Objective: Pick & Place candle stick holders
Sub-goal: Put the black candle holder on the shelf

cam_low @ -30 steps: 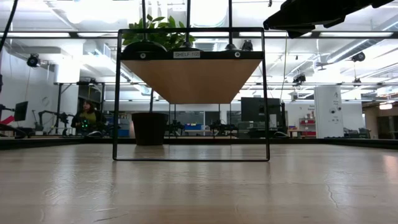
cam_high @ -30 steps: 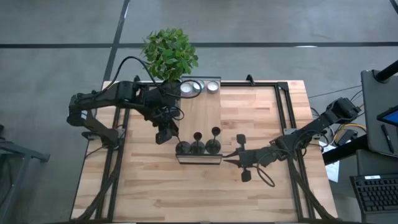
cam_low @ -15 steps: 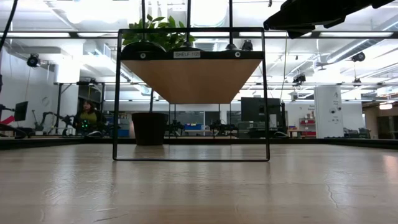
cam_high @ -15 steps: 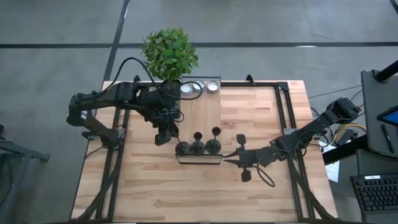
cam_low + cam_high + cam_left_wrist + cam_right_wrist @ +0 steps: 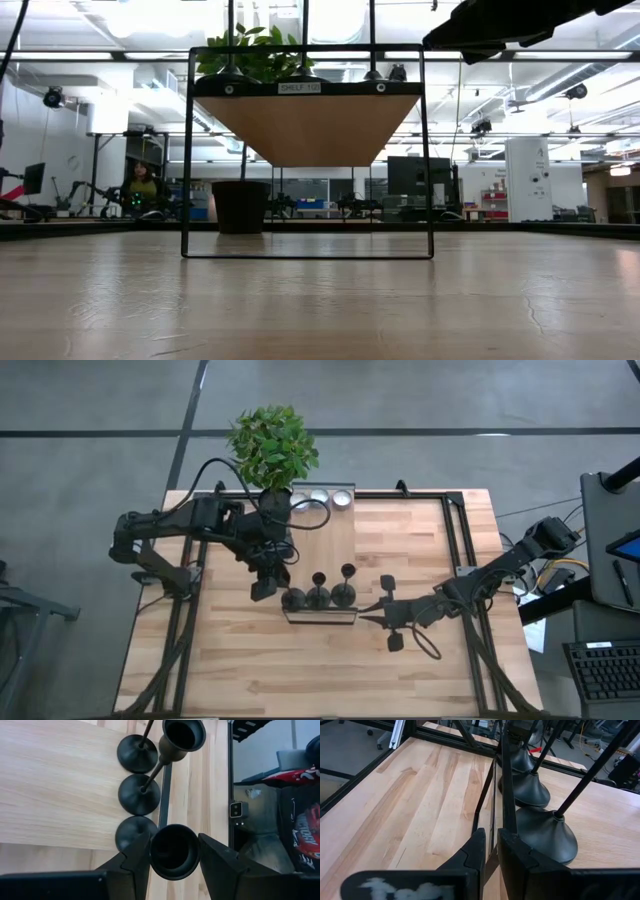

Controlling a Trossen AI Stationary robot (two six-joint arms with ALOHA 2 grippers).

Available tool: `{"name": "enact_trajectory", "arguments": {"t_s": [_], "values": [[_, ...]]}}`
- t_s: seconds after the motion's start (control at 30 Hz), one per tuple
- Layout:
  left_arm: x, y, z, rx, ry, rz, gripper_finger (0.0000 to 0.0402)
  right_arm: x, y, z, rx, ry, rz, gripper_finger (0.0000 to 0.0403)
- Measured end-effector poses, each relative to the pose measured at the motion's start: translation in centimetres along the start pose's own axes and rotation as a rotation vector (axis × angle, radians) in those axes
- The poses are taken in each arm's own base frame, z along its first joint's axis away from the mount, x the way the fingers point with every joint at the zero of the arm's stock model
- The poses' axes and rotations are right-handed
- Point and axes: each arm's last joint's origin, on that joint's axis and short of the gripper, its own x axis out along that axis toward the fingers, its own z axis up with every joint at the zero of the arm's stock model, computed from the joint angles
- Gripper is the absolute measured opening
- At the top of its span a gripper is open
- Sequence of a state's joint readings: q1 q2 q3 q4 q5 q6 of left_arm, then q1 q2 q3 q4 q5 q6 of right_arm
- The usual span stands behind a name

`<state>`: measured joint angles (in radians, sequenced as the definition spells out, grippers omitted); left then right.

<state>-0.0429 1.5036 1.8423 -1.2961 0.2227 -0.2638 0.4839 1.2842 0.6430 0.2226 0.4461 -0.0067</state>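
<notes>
Three candle stick holders (image 5: 317,594) stand on wooden shelf (image 5: 325,540).

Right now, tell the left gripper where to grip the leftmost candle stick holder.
Grip the cup top of the leftmost candle stick holder, coming from above. It stands upright on a thin stem, and the open jaws of the left gripper flank that cup.

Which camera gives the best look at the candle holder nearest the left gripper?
The left wrist view: that candle holder, its cup, sits large between the fingers of the left gripper. The high view shows it small, at the left end of the row. The right wrist view shows it farthest, partly hidden. The low view barely shows it.
</notes>
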Motion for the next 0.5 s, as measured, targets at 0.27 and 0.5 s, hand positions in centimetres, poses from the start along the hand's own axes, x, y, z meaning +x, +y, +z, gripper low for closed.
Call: {"name": "enact_trajectory", "arguments": {"t_s": [0.27,0.5], "values": [[-0.02,0.04,0.05,-0.005,-0.01,0.017,0.0147,0.0,0.0,0.0,-0.001,0.0,0.0,0.0043],[-0.03,0.07,0.07,0.003,-0.013,0.025,0.0147,0.0,-0.01,0.0,0.0,0.0,0.0,0.0043]]}}
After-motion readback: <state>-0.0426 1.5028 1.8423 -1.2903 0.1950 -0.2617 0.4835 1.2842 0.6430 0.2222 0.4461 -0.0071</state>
